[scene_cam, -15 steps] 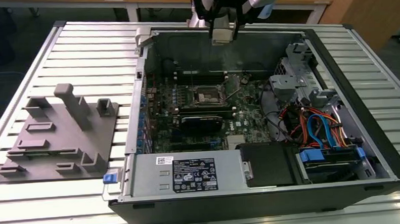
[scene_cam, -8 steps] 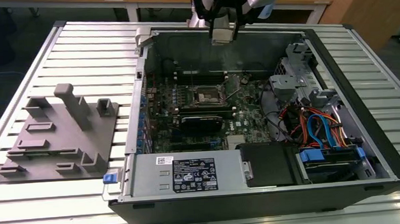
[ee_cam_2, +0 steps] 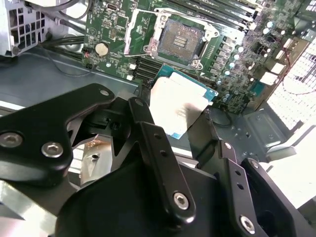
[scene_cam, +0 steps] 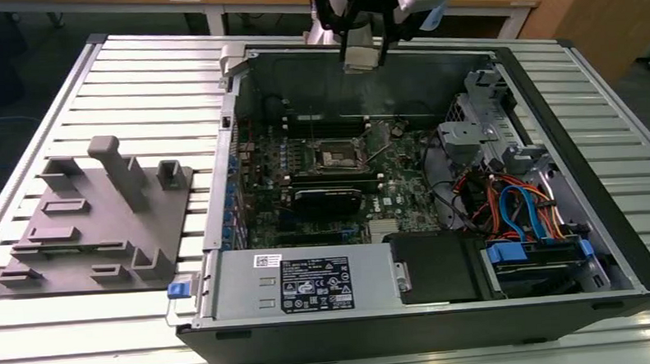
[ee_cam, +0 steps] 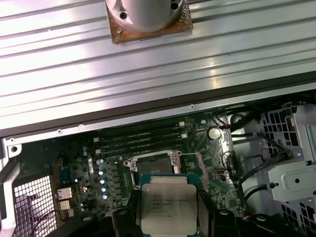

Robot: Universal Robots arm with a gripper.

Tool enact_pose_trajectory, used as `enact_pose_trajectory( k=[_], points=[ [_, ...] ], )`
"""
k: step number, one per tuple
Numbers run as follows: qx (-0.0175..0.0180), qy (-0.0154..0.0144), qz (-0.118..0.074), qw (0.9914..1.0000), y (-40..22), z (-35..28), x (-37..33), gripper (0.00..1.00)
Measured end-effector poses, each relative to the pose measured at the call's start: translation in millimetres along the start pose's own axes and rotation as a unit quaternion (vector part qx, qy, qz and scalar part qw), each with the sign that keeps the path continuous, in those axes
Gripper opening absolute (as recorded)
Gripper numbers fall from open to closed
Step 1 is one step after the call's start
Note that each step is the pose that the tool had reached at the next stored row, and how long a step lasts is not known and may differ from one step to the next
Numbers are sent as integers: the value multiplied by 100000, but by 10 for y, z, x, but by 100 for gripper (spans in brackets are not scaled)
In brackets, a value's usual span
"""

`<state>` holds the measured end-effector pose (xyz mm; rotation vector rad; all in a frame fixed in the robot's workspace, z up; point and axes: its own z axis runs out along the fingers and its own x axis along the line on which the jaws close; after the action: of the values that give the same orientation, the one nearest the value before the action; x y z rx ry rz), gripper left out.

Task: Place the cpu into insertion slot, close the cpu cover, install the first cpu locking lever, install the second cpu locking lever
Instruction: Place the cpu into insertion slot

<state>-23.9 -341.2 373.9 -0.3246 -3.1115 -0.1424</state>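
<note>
Bright, fairly even light, glare blows out the cpu [ee_cam_2: 175,106] lid in the second wrist view, case [scene_cam: 298,76] interior sits shadowed

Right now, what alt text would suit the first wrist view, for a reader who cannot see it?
The gripper holds the cpu, silver top facing the camera, with the socket seen just beyond it on a green motherboard inside an open computer case. A ribbed metal table lies past the case.
</note>
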Motion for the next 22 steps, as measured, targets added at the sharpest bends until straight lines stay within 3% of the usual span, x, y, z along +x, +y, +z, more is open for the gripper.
enact_pose_trajectory(
  k=[16, 22],
  points=[
    [-12, -59, 645, 99998, 0, 0, 0, 54],
    [-38, -184, 2047, 99979, 0, 1, 0, 54]
  ],
)
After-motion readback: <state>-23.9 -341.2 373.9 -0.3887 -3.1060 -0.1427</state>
